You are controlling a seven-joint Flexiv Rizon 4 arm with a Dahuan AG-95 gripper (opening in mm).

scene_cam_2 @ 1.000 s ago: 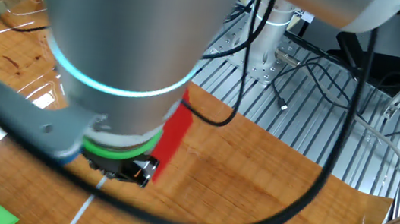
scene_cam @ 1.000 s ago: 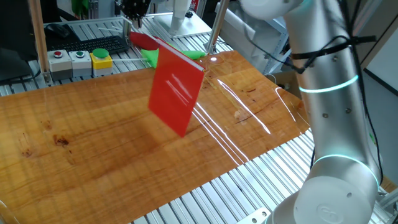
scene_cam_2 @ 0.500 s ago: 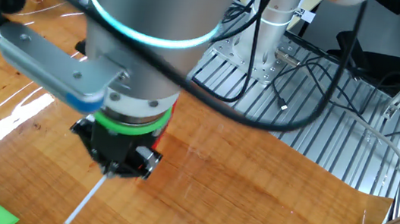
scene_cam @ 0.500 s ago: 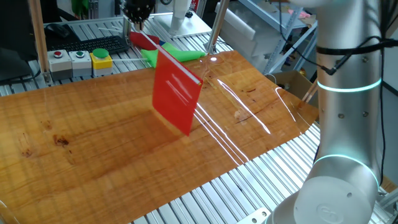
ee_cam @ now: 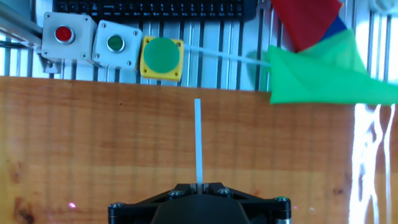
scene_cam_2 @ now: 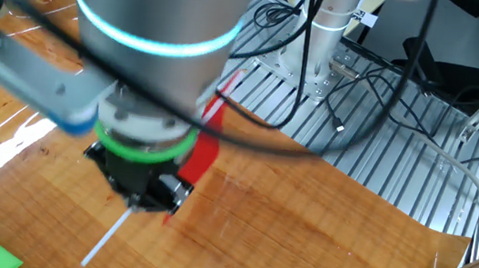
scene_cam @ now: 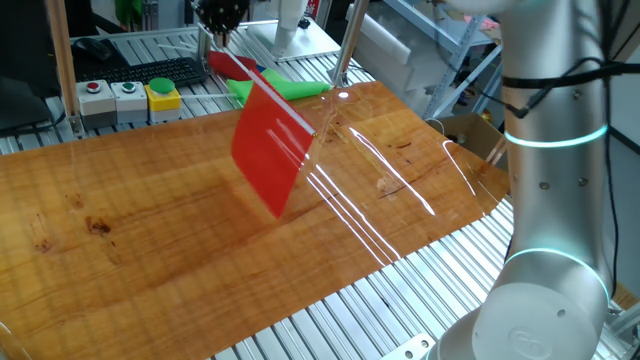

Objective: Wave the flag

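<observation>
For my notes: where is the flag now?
In one fixed view the flag hangs in the air above the wooden table, its stick held by the gripper.

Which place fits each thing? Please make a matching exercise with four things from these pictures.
Things:
1. flag
2. green cloth
3. yellow button box
4. keyboard

Places:
A. lying half on the wooden board, half on the metal slats
B. held above the board by its white stick in the end effector
C. at the far edge of the table, behind the button boxes
D. beside a white box with a green button

Pairs: 1-B, 2-A, 3-D, 4-C
</observation>
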